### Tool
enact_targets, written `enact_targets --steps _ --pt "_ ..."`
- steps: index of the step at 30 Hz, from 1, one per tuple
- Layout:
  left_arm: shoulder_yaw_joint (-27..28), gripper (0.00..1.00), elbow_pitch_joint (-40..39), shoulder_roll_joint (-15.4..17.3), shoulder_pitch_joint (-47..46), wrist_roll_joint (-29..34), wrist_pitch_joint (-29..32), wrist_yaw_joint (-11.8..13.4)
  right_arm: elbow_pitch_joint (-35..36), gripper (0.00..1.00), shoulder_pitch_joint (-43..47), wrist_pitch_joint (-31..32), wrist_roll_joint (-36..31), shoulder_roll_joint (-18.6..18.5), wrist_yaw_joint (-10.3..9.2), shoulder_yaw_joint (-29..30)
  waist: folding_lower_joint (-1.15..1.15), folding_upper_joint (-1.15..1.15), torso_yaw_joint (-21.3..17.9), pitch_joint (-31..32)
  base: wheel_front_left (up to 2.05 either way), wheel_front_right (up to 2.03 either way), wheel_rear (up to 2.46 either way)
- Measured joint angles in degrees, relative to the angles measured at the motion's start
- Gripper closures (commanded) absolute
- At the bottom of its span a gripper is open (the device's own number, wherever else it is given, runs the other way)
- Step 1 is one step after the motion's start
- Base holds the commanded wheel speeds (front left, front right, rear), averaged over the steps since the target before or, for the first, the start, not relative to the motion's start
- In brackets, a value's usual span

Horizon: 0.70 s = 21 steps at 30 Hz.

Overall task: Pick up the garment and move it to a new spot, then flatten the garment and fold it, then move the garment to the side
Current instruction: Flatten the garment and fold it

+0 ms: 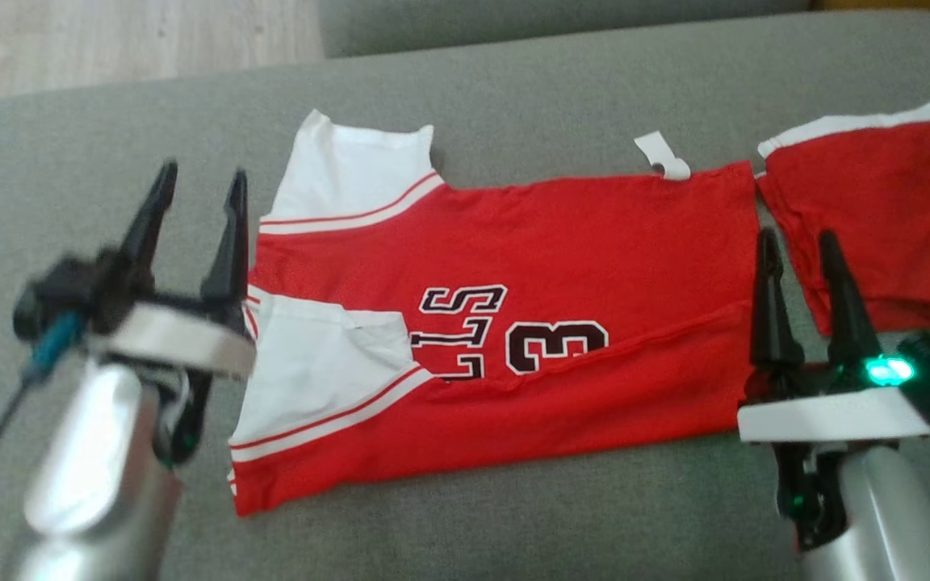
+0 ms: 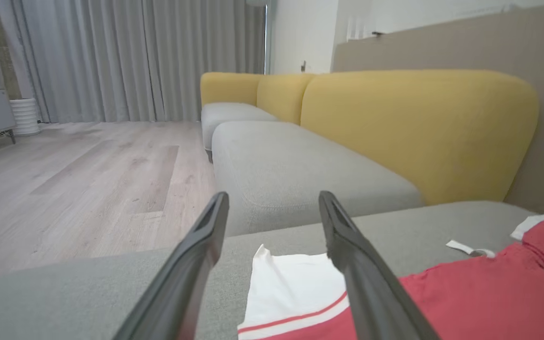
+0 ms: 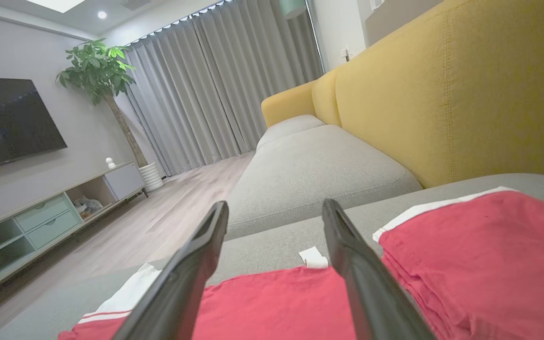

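Head view shows the red jersey (image 1: 529,242) lying sideways on the grey sofa seat (image 1: 513,89), its near long edge apparently folded over. Your left gripper (image 1: 203,171) and right gripper (image 1: 798,236) hover at either end, jaws spread. For the next fold, pinch both layers at matching corners, clear of the red shorts (image 1: 877,218).

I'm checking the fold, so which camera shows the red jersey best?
The head view: the whole red jersey is seen from above, with sleeves, number and folded-up lower edge. The left wrist view catches a white sleeve and some red cloth; the right wrist view, a low red strip.
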<state>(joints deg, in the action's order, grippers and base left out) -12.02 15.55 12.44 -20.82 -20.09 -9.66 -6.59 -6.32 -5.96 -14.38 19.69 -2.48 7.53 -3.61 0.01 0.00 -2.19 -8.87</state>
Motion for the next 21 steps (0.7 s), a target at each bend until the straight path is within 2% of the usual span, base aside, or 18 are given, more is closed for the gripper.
enact_targets --steps 3,6,11,15,21 --pt "-3.0 0.0 3.8 2.9 -6.4 0.0 5.2 -0.5 0.4 0.0 -1.8 0.0 0.5 0.0 0.0 0.1 0.0 0.0 -0.5 -1.8 0.0 0.0 0.0" --pt "-8.8 0.0 7.6 6.9 -12.4 -0.3 9.7 -0.6 0.4 0.0 -4.0 0.0 0.5 0.0 0.0 0.0 0.0 0.0 -1.0 -3.8 0.0 0.0 0.0" --pt "-21.6 0.0 12.8 14.0 -20.7 -6.2 17.1 -1.0 1.1 0.0 -6.6 0.0 0.8 0.0 0.0 -1.5 0.01 0.0 -2.3 -7.0 0.0 0.0 0.0" --pt "-29.1 0.0 18.0 19.5 -28.3 -11.0 20.3 -1.0 1.9 0.0 -8.6 0.0 2.0 -0.1 0.0 -2.8 0.0 0.0 -4.4 -10.2 0.0 0.0 0.0" --pt "-35.1 0.0 21.9 21.8 -35.2 -16.3 22.5 -1.0 3.1 0.0 -9.1 0.0 2.7 -0.1 0.0 -3.6 0.0 0.0 -7.1 -13.7 0.0 0.0 0.0"
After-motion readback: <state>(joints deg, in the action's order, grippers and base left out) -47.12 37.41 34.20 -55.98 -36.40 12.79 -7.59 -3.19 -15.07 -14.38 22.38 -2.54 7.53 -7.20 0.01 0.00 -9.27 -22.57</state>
